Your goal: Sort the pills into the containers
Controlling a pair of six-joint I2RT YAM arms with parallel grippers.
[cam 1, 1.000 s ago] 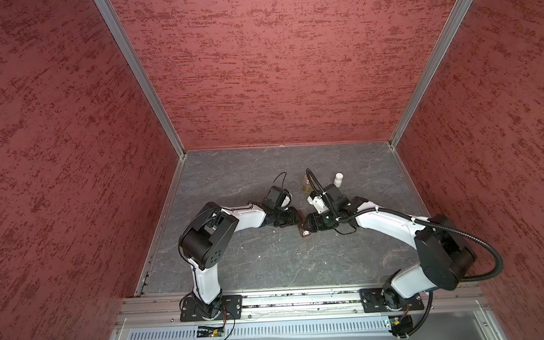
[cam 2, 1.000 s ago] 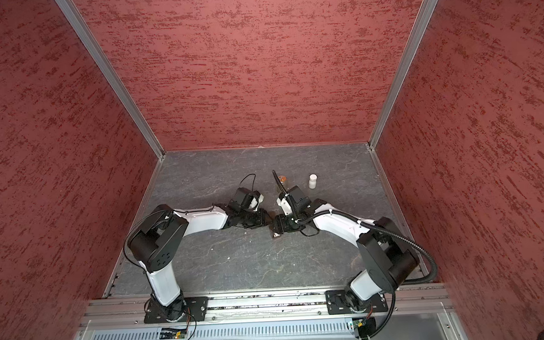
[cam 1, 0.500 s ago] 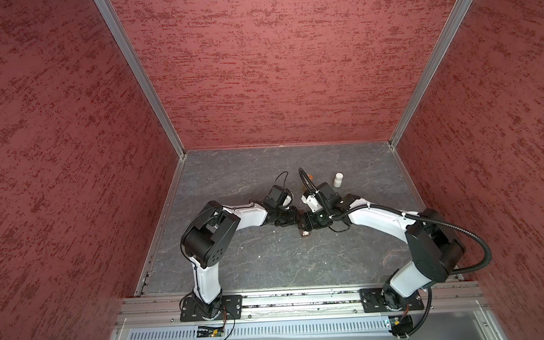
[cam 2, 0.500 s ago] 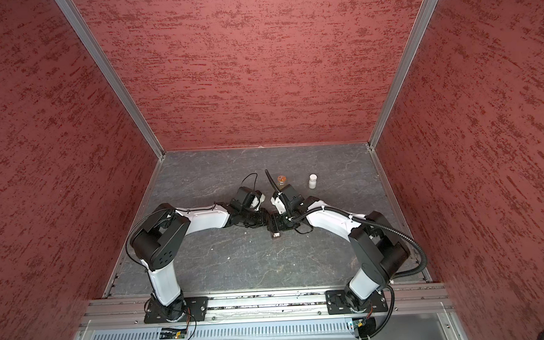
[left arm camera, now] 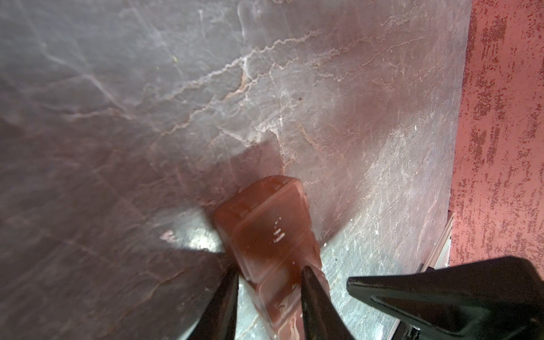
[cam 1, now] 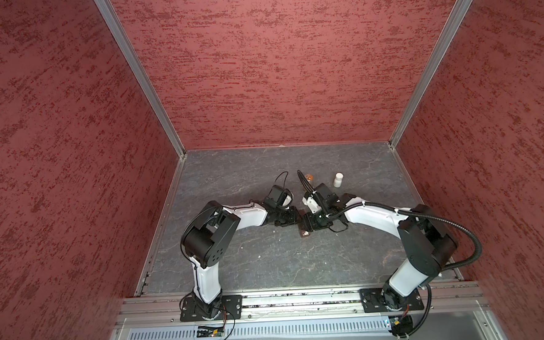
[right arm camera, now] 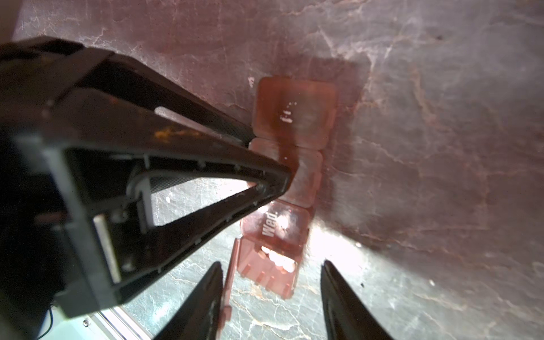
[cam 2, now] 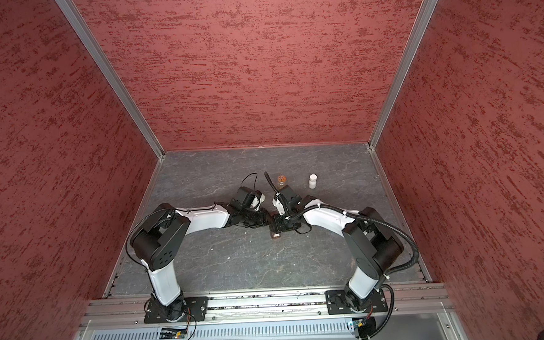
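A: So, spotted the containers (cam 1: 305,233) (cam 2: 275,235) yet?
B: Yes, flat on the grey table (cam 1: 264,177), midway between the two arms in both top views; mostly hidden there beneath black claws, with only one end showing.
A: And the left gripper (left arm camera: 270,266)?
B: Pinched across that strip (left arm camera: 265,229), judging by its own wrist view: one fingertip at the strip's edge, the other over a shut lid, with brown plastic filling the gap.
A: Confirmed from the right wrist?
B: Confirmed: reaching in sideways, tips down on the second lid from the end.
A: Now the right gripper (right arm camera: 271,262)?
B: Spread wider than the strip, straddling one open compartment just beside the lid marked "Wed". Gripping nothing.
A: Anything inside?
B: Pale pills (right arm camera: 278,259), heaped together. Also a flipped-up lid close to one fingertip; touching or not, cannot tell.
A: Anything else about?
B: Farther back, an amber bottle (cam 2: 281,181) with orange cap and a small white bottle (cam 1: 338,179), both upright, near each other without touching.
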